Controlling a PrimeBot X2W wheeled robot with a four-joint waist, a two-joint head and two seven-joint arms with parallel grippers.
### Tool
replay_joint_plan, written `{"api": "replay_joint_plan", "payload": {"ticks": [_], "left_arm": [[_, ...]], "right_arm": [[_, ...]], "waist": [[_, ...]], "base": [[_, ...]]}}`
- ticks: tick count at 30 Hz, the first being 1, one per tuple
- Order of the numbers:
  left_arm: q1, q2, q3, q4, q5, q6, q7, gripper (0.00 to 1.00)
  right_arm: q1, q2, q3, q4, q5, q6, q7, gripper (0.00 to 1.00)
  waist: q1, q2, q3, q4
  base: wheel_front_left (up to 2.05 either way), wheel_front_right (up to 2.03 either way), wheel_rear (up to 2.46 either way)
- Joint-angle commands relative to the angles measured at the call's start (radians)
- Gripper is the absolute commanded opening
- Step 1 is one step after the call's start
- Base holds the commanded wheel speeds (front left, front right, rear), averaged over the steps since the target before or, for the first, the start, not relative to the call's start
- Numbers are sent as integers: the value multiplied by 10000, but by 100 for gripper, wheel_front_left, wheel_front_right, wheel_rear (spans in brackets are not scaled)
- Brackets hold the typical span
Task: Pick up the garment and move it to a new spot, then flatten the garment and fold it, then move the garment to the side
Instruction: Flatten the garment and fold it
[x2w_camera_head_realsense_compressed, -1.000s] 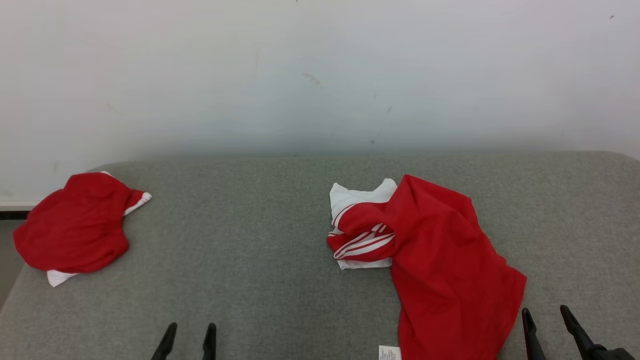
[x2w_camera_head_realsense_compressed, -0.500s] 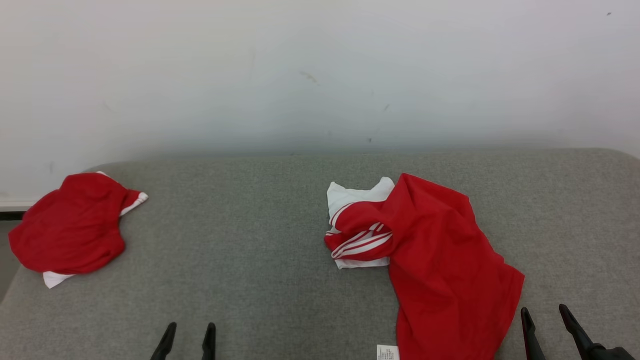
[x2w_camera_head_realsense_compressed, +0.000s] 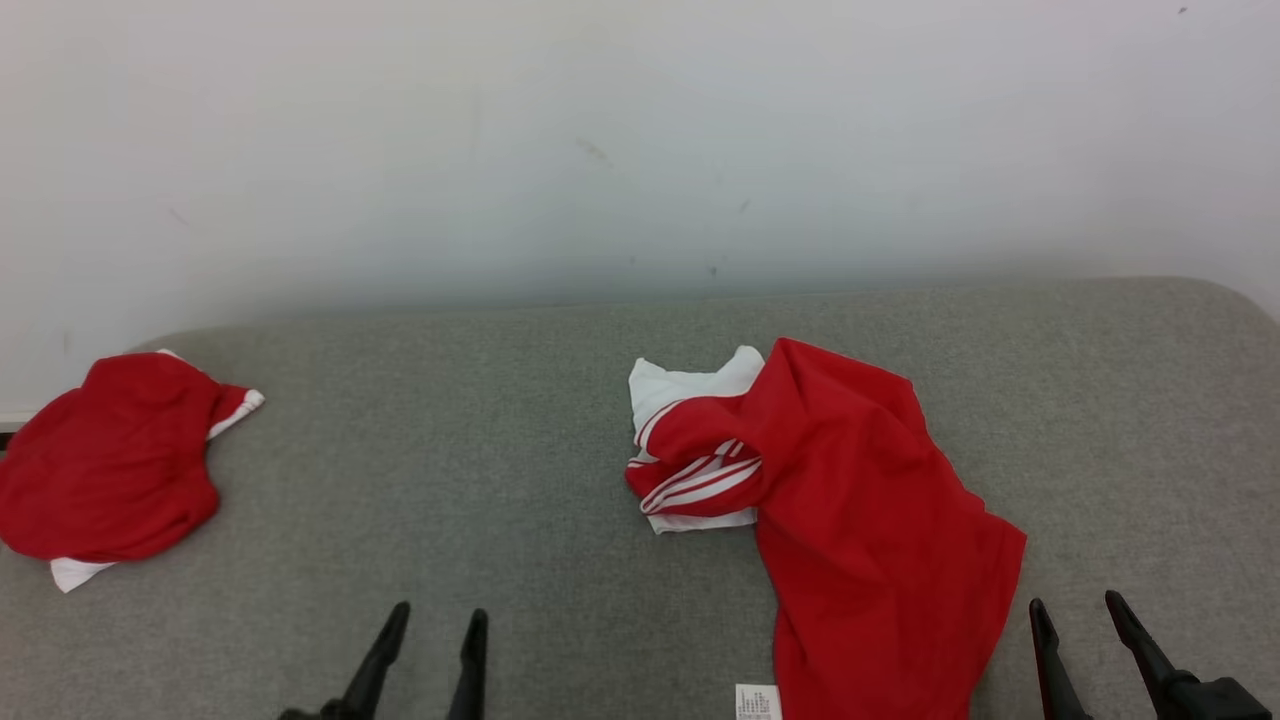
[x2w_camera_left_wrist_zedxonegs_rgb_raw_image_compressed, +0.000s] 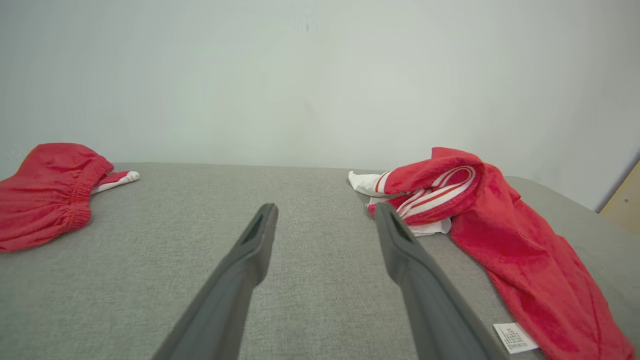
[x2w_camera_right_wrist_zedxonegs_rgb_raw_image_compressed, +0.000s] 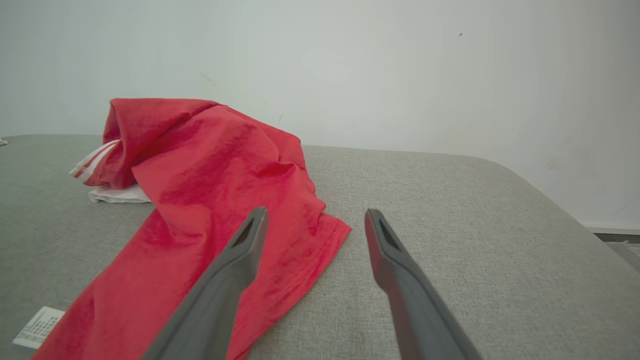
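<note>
Now we see the garment (x2w_camera_head_realsense_compressed: 860, 500) crumpled on the table (x2w_camera_head_realsense_compressed: 480, 480). Our left tool (x2w_camera_head_realsense_compressed: 439, 610) and right tool (x2w_camera_head_realsense_compressed: 1074, 600) gape, empty

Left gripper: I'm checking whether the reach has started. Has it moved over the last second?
Yes. The left gripper has advanced up the view and rightward, closing its gap to the white care label.

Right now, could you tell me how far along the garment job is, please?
Done: nothing visible; the striped red garment lies crumpled on the grey surface. In hand: nothing; the left gripper and right gripper are open, empty, apart from it. Left: pick up, move, flatten, fold, set aside.
</note>
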Motion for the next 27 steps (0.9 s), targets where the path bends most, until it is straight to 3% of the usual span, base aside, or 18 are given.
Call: {"api": "replay_joint_plan", "payload": {"ticks": [1,11,20,27], "left_arm": [[-413,125,-345,183,40,-20,-6,100],[-3022,946,-2675,2207,-627,-24,-5,100],[-4997,1038,-3016,4453,-952,-10,-5,100],[-5822,1057,-3109,5105,-1099,-11,-5,100]], "right_arm": [[-170,-87,21,-68,29,-25,-32,100],[-672,68,180,-219,41,-25,-32,100],[-1158,268,99,-412,-23,-26,-32,100],[-1342,392,-17,-521,-72,-26,-32,100]], "waist": [[0,0,162,-144],[0,0,1175,-1014],[0,0,2307,-1719],[0,0,2814,-1876]], "base": [[0,0,0],[0,0,0],[0,0,0],[0,0,0]]}}
